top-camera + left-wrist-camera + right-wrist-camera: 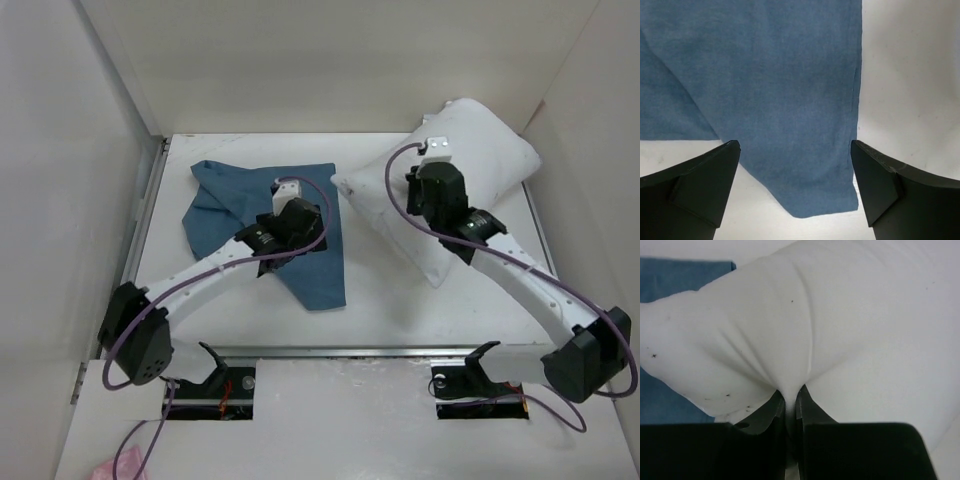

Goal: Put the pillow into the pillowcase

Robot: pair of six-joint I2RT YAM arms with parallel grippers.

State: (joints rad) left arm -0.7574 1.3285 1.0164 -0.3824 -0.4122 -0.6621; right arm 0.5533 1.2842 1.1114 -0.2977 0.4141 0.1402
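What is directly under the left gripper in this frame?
The limp blue cloth pillowcase lies on the white table beneath the open left gripper. Whatever is under or inside the cloth is covered.

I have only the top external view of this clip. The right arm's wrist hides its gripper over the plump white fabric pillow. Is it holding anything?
Observer: Yes. In the right wrist view, the right gripper is shut on a pinched fold of the plump white fabric pillow, and creases fan out from the pinch.
Operator: And on the other side?
Observer: In the left wrist view, the left gripper is open. Its jaws are wide apart over the limp blue cloth pillowcase and pinch nothing.
Operator: Which part of the cloth?
Observer: A corner. The edge runs down near one jaw and ends in a rounded tip between them, with white table beyond.
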